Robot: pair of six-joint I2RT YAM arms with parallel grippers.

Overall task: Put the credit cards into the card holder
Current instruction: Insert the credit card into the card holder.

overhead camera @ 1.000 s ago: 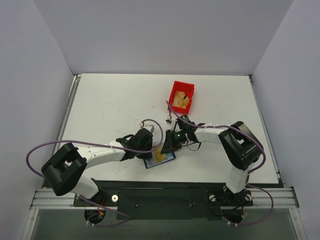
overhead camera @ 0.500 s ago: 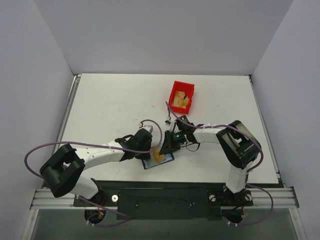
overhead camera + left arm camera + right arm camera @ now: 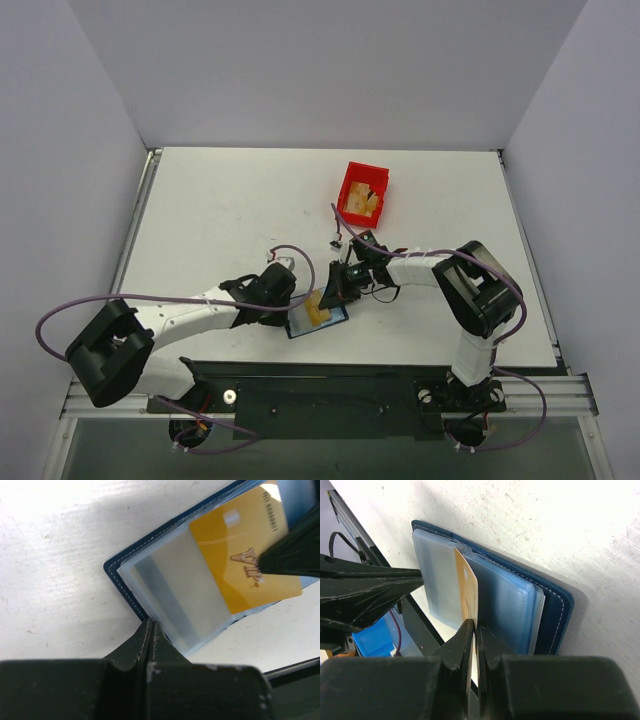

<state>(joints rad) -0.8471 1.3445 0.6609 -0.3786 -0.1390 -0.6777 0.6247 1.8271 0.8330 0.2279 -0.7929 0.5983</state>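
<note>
My right gripper (image 3: pixel 474 630) pinches the gold credit card (image 3: pixel 466 587) by its near end. The card is tilted, and its long side points away from me into the clear sleeves (image 3: pixel 505 600) of the open card holder (image 3: pixel 551 611). My left gripper (image 3: pixel 149 630), tips pressed together, touches the holder's edge from the other side.

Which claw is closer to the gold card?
Right. The right gripper is shut on the gold card; the left gripper sits shut at the edge of the card holder, beside it.
</note>
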